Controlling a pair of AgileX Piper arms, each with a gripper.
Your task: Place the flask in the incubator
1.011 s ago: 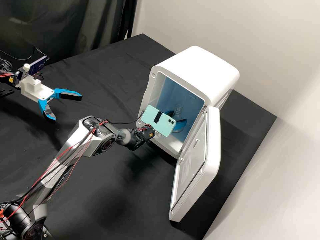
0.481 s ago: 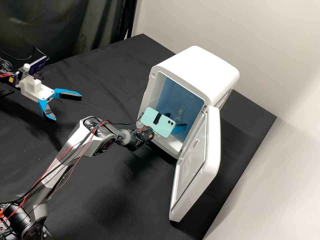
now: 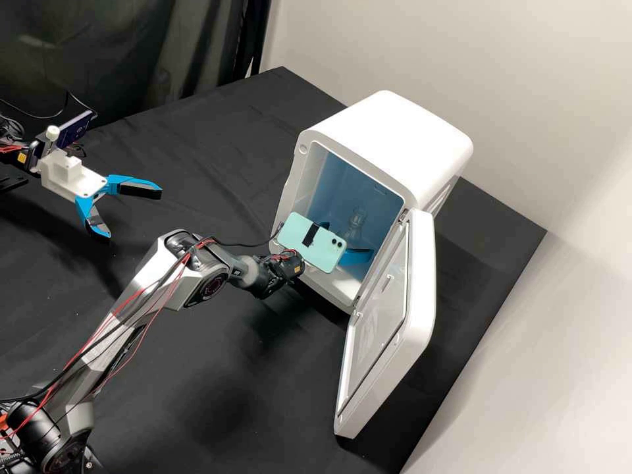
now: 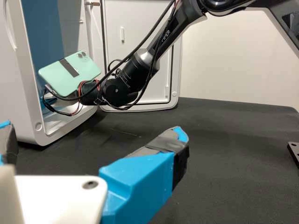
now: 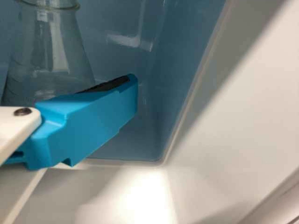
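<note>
Bench: black cloth, set by a pale wall.
Incubator: white box, blue inside, upright on bench, front open.
Door: swung wide, hanging beside the opening.
R arm: stretched to the opening, mint phone on wrist at threshold.
L gripper: well apart from box, above bench, spread wide, holding nothing.
R gripper: inside chamber; blue finger just beside flask; can't tell how far open, or if gripping.
Flask: clear glass, upright inside incubator, toward back.
</note>
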